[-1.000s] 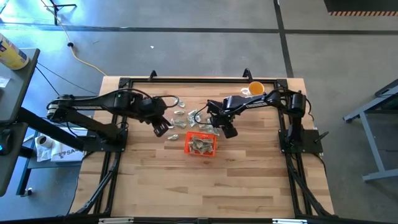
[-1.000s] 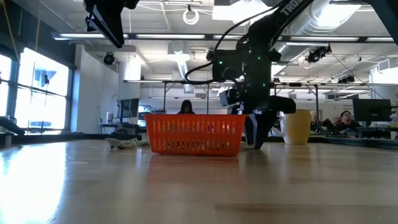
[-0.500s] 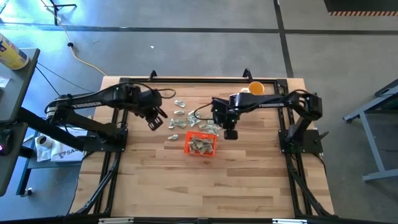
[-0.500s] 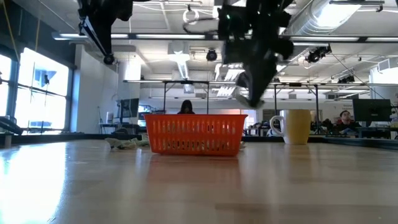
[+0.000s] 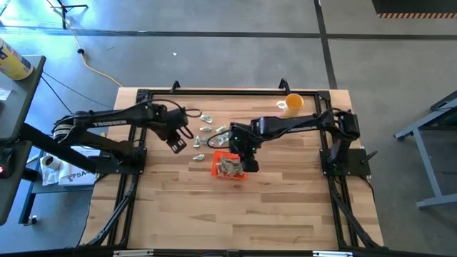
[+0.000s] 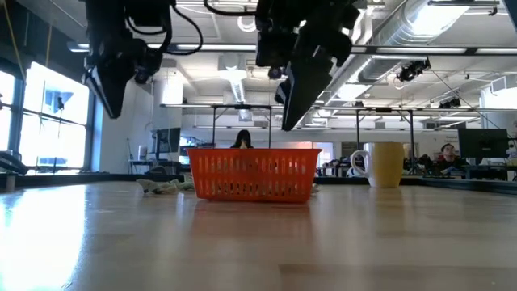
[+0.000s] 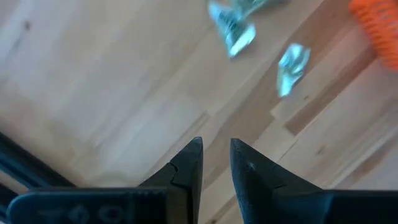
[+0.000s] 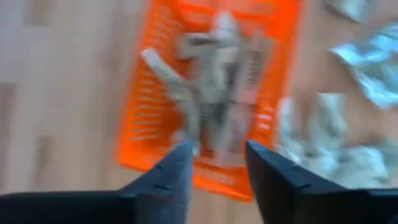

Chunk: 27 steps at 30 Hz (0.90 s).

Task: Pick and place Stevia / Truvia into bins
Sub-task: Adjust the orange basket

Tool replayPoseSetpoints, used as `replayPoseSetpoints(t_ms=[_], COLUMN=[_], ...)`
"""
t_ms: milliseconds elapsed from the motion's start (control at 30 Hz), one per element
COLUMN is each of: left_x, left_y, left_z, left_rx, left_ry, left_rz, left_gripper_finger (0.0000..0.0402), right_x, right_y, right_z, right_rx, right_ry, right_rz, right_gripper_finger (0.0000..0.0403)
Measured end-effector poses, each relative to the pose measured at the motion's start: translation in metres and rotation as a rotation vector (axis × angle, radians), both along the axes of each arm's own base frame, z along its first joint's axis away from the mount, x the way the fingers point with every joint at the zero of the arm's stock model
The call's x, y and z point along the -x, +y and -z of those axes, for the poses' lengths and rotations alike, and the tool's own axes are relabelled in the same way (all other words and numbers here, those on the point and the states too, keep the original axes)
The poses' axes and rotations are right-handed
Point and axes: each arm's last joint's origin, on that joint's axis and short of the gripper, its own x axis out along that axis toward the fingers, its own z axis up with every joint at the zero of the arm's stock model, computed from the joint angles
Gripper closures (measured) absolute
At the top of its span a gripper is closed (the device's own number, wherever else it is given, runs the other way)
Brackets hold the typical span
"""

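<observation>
The orange bin (image 5: 217, 170) (image 6: 254, 174) stands mid-table with several pale green-white sachets (image 5: 230, 166) (image 8: 211, 74) lying inside. More sachets (image 5: 208, 133) (image 7: 292, 65) (image 8: 367, 56) lie loose on the wood just beyond the bin. My right gripper (image 5: 251, 165) (image 8: 219, 152) hangs open above the bin's right part, with nothing between its fingers. My left gripper (image 5: 178, 145) (image 7: 216, 149) hovers left of the loose sachets, above bare wood, with a narrow gap between its fingers and nothing in it.
A yellow cup (image 5: 293, 103) (image 6: 386, 164) stands near the table's far right corner. A black frame rail (image 5: 214, 93) runs along the far edge. Bare wood stretches from the bin toward the near edge.
My right gripper rose from the table beside the loose sachets, with something pale at its fingertips half a second ago, and swung toward the near edge until it was over the bin. My left gripper drew back toward the table's left edge and came lower.
</observation>
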Motion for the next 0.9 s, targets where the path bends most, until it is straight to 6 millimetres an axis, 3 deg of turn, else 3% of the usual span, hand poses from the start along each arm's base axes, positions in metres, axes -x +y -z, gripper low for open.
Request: replayPoseSetpoints(t_ms=[200,300,400,500,633,900], left_x=[0.003,0.001,-0.002,-0.004,-0.004,-0.006], left_y=[-0.001,-0.001,0.0,0.001,0.001,0.001], left_z=[0.012,0.011,0.011,0.01,0.01,0.01], left_rx=[0.026,0.015,0.005,-0.007,-0.013,-0.019], left_ry=[0.029,0.002,-0.022,-0.04,-0.043,-0.061], left_rz=[-0.005,-0.002,0.007,0.031,0.049,0.051], left_gripper_finger=[0.0287,0.0286,0.0286,0.0286,0.0286,0.0286], right_x=[0.011,0.018,0.016,0.007,-0.001,-0.009], right_y=[-0.028,-0.055,-0.068,-0.065,-0.046,-0.006], right_z=[-0.008,0.007,0.018,0.03,0.043,0.042], right_rx=[0.211,0.124,0.104,0.075,0.039,0.068], right_ry=[0.032,0.094,0.101,0.099,0.115,0.04], right_rz=[0.15,0.236,0.279,0.26,0.176,-0.1], right_gripper_finger=[0.0153,0.0145,0.0173,0.0215,0.0261,0.0289])
